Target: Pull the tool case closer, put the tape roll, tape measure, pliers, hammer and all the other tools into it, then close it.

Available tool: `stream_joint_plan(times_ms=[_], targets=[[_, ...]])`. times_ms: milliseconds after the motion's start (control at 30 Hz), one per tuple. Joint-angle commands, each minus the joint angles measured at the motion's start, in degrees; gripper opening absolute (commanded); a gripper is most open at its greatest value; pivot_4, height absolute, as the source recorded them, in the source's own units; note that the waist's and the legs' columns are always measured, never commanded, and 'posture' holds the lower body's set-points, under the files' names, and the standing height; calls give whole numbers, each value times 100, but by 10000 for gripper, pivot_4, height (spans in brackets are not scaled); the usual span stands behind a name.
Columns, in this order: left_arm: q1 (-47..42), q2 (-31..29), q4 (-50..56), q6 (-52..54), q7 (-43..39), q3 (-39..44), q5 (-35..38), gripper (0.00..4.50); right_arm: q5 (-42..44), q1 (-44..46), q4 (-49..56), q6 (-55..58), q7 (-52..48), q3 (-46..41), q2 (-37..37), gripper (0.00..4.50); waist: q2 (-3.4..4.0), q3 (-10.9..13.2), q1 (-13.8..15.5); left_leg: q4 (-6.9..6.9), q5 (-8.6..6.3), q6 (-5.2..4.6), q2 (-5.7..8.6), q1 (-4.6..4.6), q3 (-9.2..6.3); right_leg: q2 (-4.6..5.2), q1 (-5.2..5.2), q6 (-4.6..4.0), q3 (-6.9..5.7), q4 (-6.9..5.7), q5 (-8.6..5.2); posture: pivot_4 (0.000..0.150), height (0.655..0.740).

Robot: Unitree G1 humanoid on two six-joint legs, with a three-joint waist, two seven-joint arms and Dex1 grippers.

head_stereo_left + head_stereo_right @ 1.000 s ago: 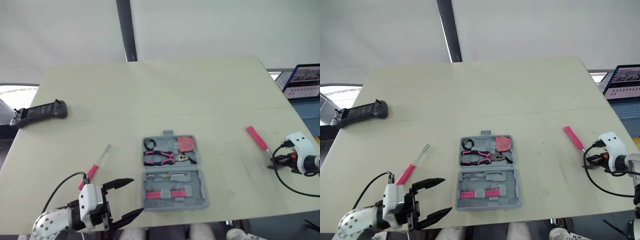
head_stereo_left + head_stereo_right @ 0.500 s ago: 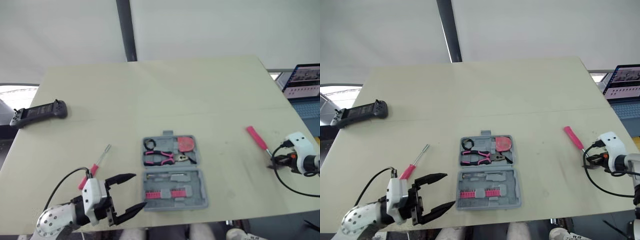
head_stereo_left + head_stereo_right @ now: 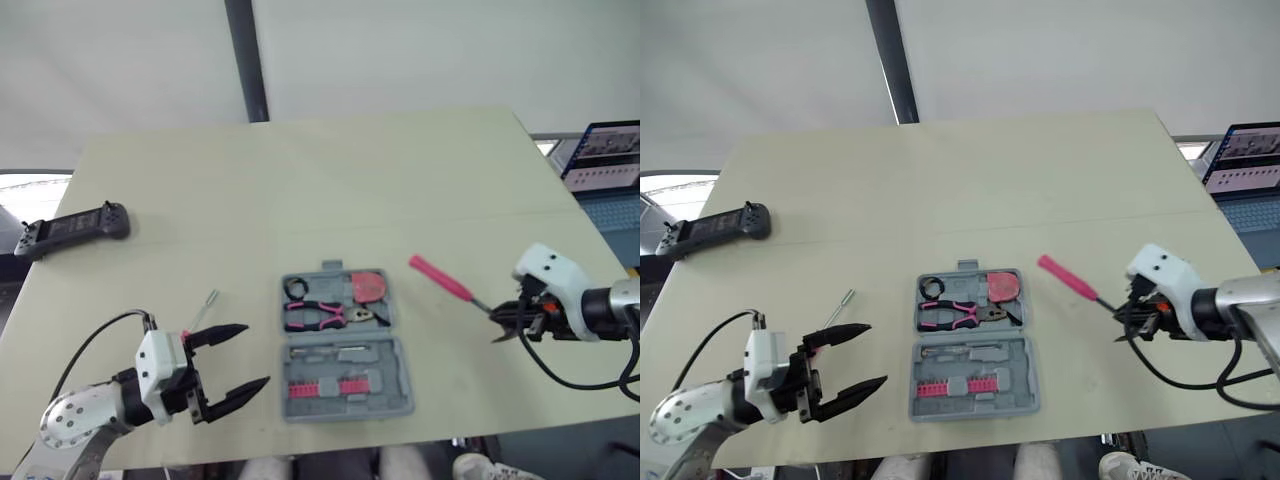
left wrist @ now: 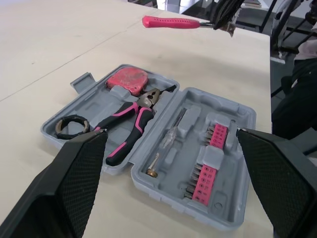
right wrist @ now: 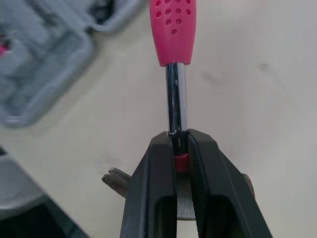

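Far left on the pale surface [image 3: 350, 180], near its edge, a black controller [image 3: 72, 222] lying flat. Nearer the front, the left gripper [image 3: 250, 355] stretched low over the surface from the left, fingers spread wide with nothing between them, tips aimed at the tool case and stopping just short of its left side. Just behind that gripper, a slim nut driver [image 3: 840, 305] with a pink handle, partly hidden by the upper finger. In the middle, close to the front edge, the grey tool case [image 3: 343, 342] lying open, both halves flat. In the far half, a black tape roll [image 3: 297, 290] at the left, pink-handled pliers [image 3: 318, 314] in the centre, a red tape measure [image 3: 369, 285] at the right. In the near half, a small screwdriver [image 4: 168, 144] in its slot and a row of pink bits [image 3: 342, 386]. Right of the case, a pink-handled hammer [image 3: 440, 277], handle pointing back and left toward the case. Clamped tight around its metal shaft, the right gripper [image 5: 179, 144], reaching in from the right edge. Beyond that edge, a laptop [image 3: 600, 155].
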State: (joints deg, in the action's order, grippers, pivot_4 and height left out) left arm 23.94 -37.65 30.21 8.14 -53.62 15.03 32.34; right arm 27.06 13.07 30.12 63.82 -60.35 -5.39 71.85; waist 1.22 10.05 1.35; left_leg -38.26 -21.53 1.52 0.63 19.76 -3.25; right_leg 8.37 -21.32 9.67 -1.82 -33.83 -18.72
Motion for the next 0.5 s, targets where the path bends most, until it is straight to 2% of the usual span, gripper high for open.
stream_joint_plan(times_ms=[33,133,200,500], targets=[[298,-84,5,-73,-260,331,167,45000,355,447,903,361,-64,388,274,310,-6,1,7,0,0,0,0,5,-2,0,-7,0,-1,-1,0,1500,7400],[549,-95,12,-176,-431,466,134,45000,456,849,1303,496,-19,854,325,310,-10,1,8,-6,0,0,0,25,-8,0,-20,-1,-6,-1,1,1500,7400],[890,-91,33,-359,-678,571,79,45000,340,1278,1658,520,30,1481,258,310,-12,1,-6,-14,0,0,0,35,-10,0,-27,-1,-9,-2,2,1500,7400],[1265,-13,-131,-740,-994,744,11,45000,-33,2905,2055,1299,443,3600,-369,310,-17,-2,-10,-18,0,0,1,40,-17,1,-31,-2,-13,-3,2,1500,7400]])
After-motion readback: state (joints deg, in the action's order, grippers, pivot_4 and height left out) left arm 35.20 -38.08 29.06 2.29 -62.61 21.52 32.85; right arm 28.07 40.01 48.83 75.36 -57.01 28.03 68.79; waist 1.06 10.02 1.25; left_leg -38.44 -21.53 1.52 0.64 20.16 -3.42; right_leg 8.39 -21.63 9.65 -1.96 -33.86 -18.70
